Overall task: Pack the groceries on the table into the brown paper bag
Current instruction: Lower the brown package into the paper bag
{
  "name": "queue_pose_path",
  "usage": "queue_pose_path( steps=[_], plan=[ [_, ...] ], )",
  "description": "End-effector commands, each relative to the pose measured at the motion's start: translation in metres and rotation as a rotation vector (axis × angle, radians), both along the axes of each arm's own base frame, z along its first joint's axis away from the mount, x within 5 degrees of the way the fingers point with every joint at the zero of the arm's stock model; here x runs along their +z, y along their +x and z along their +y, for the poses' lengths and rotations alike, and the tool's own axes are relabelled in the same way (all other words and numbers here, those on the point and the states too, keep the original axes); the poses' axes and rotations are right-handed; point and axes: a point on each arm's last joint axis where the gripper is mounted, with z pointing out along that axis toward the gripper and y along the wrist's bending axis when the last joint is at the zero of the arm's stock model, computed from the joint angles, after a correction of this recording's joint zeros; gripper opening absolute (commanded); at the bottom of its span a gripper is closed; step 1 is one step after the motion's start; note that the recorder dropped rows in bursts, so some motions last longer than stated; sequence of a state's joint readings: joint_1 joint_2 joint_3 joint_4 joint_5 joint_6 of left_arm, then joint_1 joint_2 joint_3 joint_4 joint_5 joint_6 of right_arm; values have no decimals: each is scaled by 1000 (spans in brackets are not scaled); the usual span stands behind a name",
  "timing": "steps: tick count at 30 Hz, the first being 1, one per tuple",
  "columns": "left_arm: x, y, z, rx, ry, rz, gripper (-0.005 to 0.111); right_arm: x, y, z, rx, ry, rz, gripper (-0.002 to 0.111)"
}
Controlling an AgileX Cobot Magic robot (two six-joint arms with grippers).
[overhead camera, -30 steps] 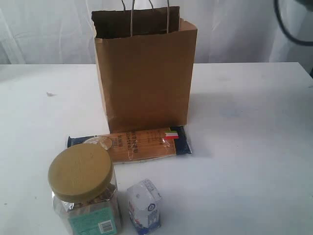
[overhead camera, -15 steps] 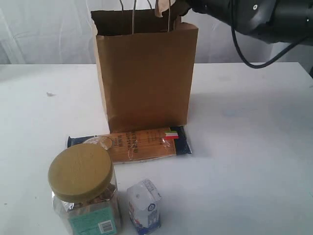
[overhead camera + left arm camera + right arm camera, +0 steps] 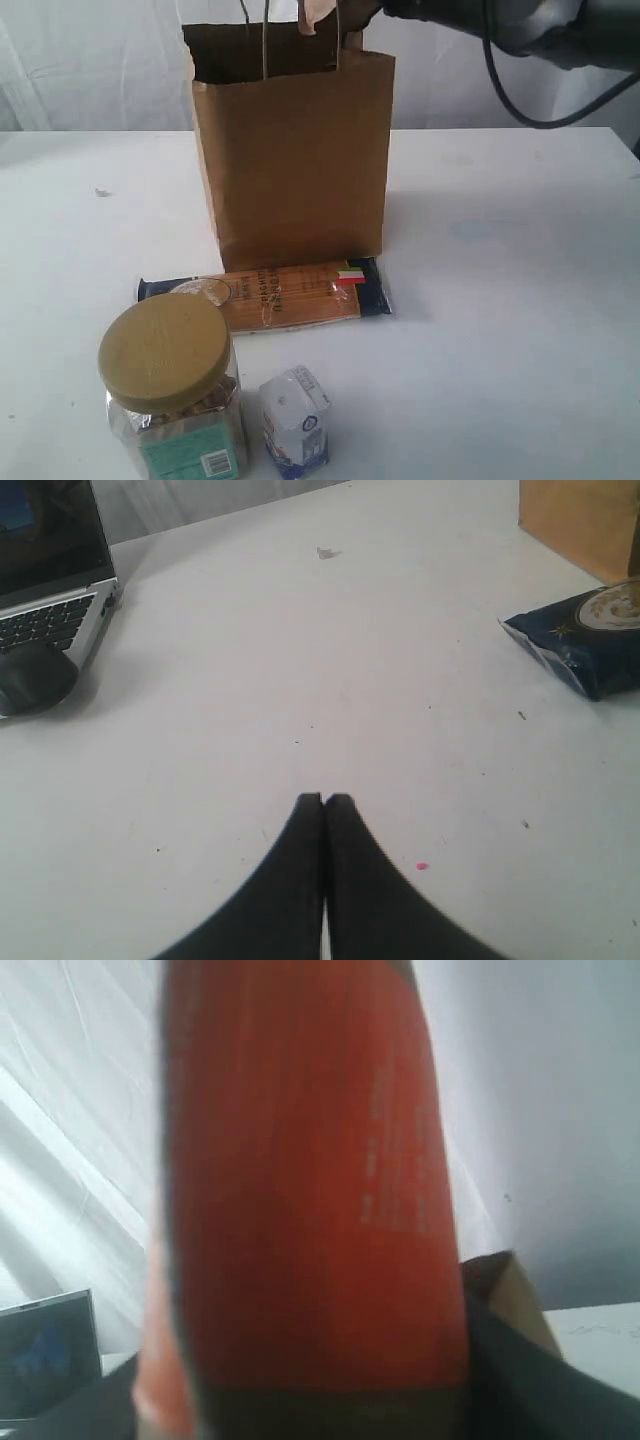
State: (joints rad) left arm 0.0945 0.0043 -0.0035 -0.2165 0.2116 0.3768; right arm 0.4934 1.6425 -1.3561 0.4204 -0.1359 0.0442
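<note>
Exterior view: at top centre the brown orange-labelled pouch (image 3: 314,12) is gripped by the right gripper (image 3: 350,14) above the brown paper bag (image 3: 290,170); it is best lowered straight, clear of the handles (image 3: 265,40). Left wrist view: the left gripper (image 3: 323,805) is pressed closed over the table (image 3: 300,660), spaghetti packet (image 3: 585,640) at right. Right wrist view: the middle of the frame is filled by the pouch.

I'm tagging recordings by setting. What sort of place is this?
Probably a lab or test bench, not a shop: bare white table, white curtain backdrop, and a laptop with mouse nearby.
</note>
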Motion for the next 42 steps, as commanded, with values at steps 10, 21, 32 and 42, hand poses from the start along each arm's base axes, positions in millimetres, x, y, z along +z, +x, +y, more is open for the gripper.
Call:
queue_pose_path(
  steps=[10, 21, 32, 42],
  plan=[
    [-1, 0, 0, 3, -4, -3, 0, 16, -20, 16, 83, -86, -63, 25],
    [-1, 0, 0, 3, -4, -3, 0, 0, -9, 21, 93, -388, -200, 25],
    [-1, 0, 0, 3, -4, -3, 0, 29, -21, 5, 62, -434, -296, 25],
    [-1, 0, 0, 3, -4, -3, 0, 22, -29, 6, 141, -395, -147, 25]
  ],
)
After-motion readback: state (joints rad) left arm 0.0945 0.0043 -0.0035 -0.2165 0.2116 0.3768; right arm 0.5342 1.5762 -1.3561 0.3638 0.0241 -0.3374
